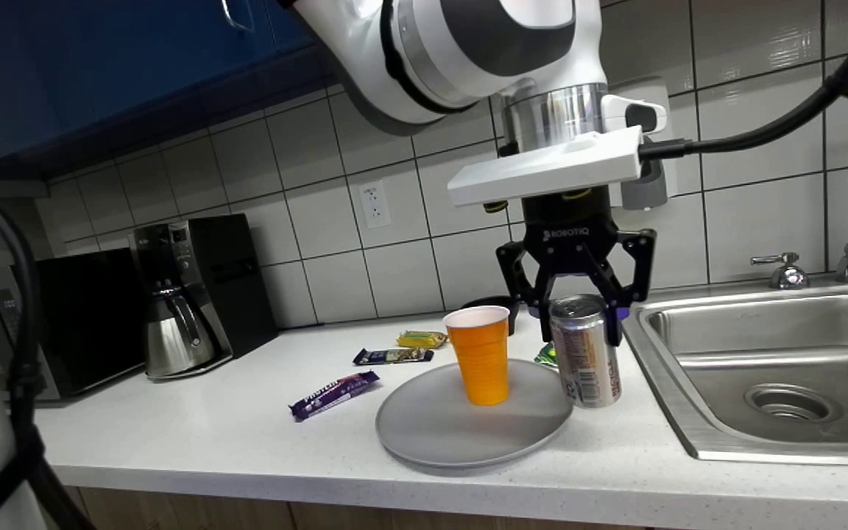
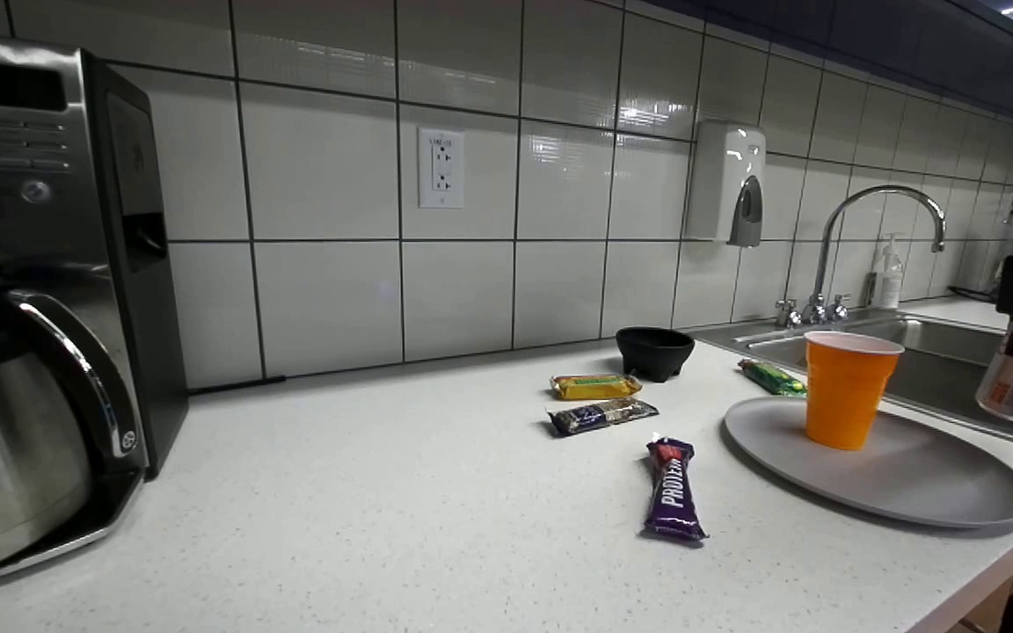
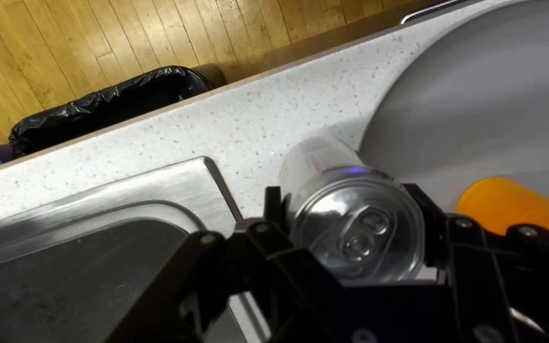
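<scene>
The jaws pinch a shiny metal can (image 1: 584, 361); kinda tapered orange plastic cup (image 1: 481, 361) sits on a smooth round gray plate (image 1: 431, 433)

The claw (image 1: 580, 340) hides part of the can (image 1: 584, 361)

Both exterior views face the wall (image 2: 322, 299) across the worktop (image 2: 366, 510); the wrist view looks down, close, near the front edge (image 3: 255, 80); all share the can (image 3: 358, 233).
</scene>
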{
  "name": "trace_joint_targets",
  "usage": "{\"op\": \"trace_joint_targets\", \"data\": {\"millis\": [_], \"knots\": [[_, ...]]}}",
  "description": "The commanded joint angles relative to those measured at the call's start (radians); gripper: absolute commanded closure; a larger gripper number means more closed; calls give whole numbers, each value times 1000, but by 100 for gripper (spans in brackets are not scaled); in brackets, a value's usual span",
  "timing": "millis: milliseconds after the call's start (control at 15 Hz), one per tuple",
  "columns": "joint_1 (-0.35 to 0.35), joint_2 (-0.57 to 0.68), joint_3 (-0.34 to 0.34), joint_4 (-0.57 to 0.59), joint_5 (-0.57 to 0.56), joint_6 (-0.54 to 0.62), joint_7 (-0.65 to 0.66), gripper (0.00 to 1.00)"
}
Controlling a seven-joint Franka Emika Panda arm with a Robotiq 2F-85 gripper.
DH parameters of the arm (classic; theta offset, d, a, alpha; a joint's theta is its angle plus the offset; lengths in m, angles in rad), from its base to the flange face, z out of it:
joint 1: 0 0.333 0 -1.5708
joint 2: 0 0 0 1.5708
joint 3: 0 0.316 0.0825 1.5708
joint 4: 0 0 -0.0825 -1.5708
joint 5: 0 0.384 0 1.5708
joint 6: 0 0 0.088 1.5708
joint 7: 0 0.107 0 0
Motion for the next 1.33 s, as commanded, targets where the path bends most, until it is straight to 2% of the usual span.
{"op": "trace_joint_targets", "data": {"millis": [0,533,1133,1267], "knots": [[-20,77,-14,52,21,1,-49,62],[-39,203,-7,105,66,14,-46,62],[-50,241,4,139,73,-1,-29,62],[-52,242,4,139,63,-4,-25,12]]}}
